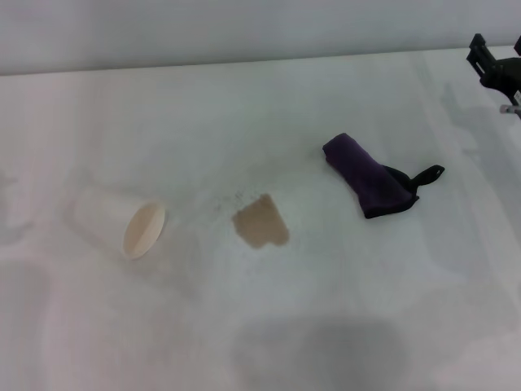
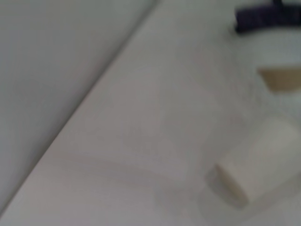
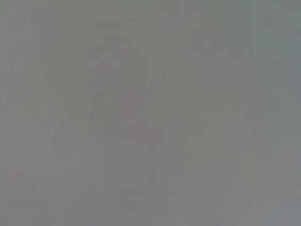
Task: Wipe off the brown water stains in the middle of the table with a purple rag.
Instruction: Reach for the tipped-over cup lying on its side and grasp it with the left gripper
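The brown water stain [image 1: 260,221] is a small tan patch in the middle of the white table [image 1: 269,122], with tiny dark specks to its upper left. The purple rag [image 1: 368,176] lies rolled to the right of the stain, its black loop tag [image 1: 426,174] pointing right. My right gripper [image 1: 493,67] hangs above the table's far right, well away from the rag. The left gripper is out of view. The left wrist view shows the stain [image 2: 281,78] and part of the rag [image 2: 267,18]. The right wrist view shows only flat grey.
A cream paper cup [image 1: 122,224] lies on its side left of the stain, its mouth toward the stain; it also shows in the left wrist view [image 2: 258,160]. The table's far edge [image 1: 244,63] meets a grey wall.
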You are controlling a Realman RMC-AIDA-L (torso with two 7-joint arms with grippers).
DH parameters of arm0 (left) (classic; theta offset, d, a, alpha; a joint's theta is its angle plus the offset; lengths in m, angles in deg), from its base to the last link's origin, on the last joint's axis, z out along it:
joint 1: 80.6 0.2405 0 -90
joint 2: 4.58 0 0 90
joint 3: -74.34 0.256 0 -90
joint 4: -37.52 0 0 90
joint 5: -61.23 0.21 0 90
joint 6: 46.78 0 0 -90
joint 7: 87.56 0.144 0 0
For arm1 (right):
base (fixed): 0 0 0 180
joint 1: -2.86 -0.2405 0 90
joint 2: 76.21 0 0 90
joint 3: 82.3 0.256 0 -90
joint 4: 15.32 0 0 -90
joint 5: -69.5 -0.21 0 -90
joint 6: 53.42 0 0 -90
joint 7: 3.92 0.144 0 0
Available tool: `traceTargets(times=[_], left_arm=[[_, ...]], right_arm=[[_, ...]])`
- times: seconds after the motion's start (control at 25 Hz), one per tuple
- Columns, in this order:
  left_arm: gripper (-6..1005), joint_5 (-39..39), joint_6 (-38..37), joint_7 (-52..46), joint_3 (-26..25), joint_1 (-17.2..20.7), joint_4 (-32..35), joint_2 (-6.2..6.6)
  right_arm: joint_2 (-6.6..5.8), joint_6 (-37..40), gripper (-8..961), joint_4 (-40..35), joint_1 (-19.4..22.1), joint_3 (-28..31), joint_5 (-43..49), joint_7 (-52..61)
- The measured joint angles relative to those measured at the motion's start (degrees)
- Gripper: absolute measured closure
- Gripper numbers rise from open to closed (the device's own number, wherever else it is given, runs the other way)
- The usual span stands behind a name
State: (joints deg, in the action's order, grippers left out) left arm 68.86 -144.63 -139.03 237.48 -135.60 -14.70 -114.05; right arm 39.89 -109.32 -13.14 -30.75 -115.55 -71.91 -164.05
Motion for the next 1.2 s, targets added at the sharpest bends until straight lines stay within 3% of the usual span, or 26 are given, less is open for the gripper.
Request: traceTargets(times=[0.08, 0.36, 0.76, 0.96, 1.2], left_arm=[[116, 1.77, 0.67, 4.60, 0.03, -1.32, -1.72, -0.92], [115, 4.08, 1.80, 18.26, 0.08, -4.06, -2.27, -2.06], [116, 13.21, 7.59, 26.62, 0.08, -10.22, -0.86, -8.90], [116, 13.76, 10.62, 27.56, 0.01, -10.69, 4.61, -8.81], [115, 13.65, 13.26, 29.38, -0.02, -11.07, 6.75, -8.93]], right_arm=[[-0.02, 0.13, 183, -0.04, -0.05, 1.21, 0.00, 0.00], [0.05, 0.40, 182, 0.46, -0.46, 3.61, -0.01, 0.00], [0.09, 3.23, 182, 0.75, -1.01, 4.87, -0.01, 0.02], [0.09, 3.67, 183, 1.33, -1.03, 6.13, 0.00, 0.07], [0.09, 3.99, 183, 1.43, -0.99, 6.56, 0.00, 0.09]])
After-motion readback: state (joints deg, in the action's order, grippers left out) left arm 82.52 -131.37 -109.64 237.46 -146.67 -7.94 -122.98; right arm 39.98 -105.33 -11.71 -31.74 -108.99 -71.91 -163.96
